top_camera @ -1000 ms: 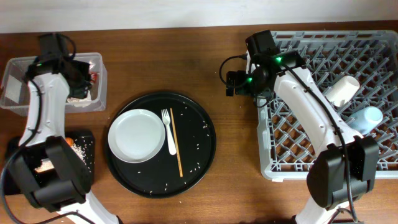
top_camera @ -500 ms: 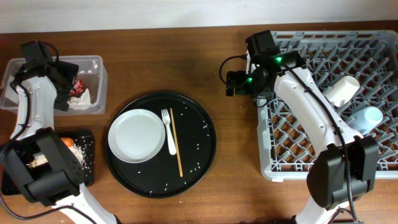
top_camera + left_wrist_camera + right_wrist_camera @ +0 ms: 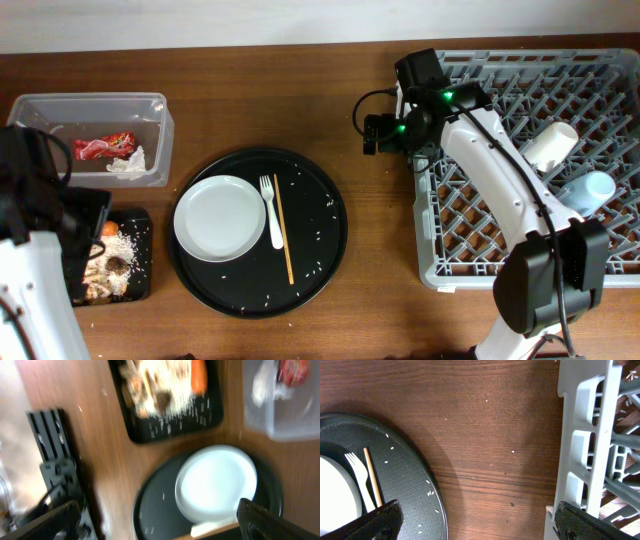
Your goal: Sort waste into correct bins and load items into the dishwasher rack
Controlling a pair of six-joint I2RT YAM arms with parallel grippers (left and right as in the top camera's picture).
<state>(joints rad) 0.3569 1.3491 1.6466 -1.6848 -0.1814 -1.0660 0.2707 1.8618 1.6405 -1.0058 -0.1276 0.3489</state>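
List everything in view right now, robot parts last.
rack: 1, grey, right
white cup: 1, white, in rack
blue cup: 1, pale blue, in rack
round tray: 1, black, centre, stray rice grains on it
plate: 1, white, on round tray
fork: 1, white, by plate's right edge
chopstick: 1 seen, wooden, right of fork
tub: 1, clear, far left
wrapper: 1, red, in tub
tissue: 1, white, in tub
flat tray: 1, black, below tub
rice: pile, white, in flat tray
carrot: 1, orange, in flat tray
scraps: several, brown, in flat tray
table: 1, brown
left fingers: 2, black, open, left side
right fingers: 2, black, open, between round tray and rack
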